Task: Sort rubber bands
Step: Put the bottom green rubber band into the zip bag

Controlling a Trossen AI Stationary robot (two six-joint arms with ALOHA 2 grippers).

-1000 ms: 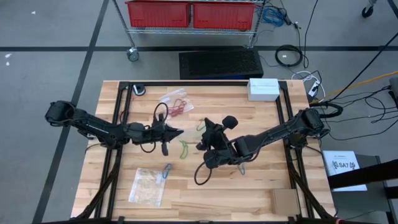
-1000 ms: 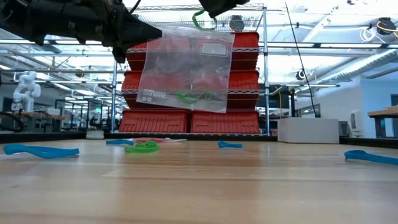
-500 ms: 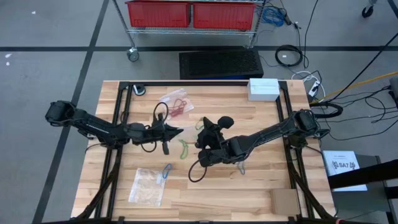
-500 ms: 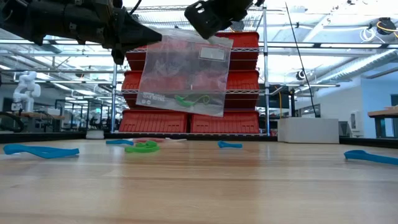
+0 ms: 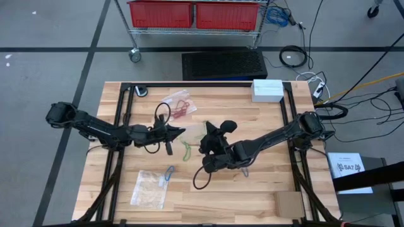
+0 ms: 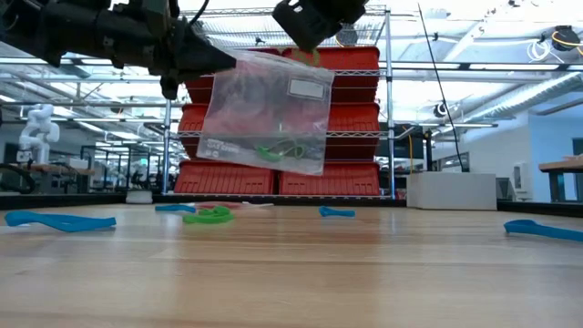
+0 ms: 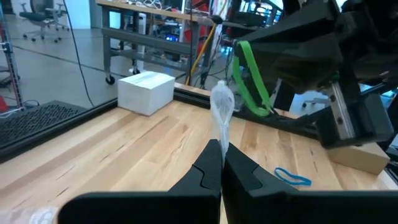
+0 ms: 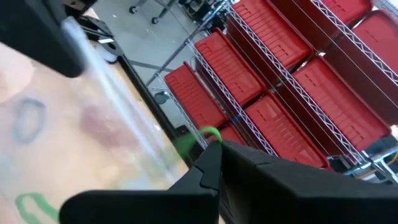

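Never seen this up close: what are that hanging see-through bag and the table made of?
The bag looks like thin clear plastic film: the red bins behind show through it, and it hangs limp with creases. The table looks like pale wood planks joined edge to edge, with a smooth, probably sealed finish, since grain lines show.

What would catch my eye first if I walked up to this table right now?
Probably the clear plastic bag hanging in mid-air over the table's middle, pinched at one corner by the left hand. The right hand sits at the bag's top edge, shut on a green rubber band. More green bands lie inside the bag.
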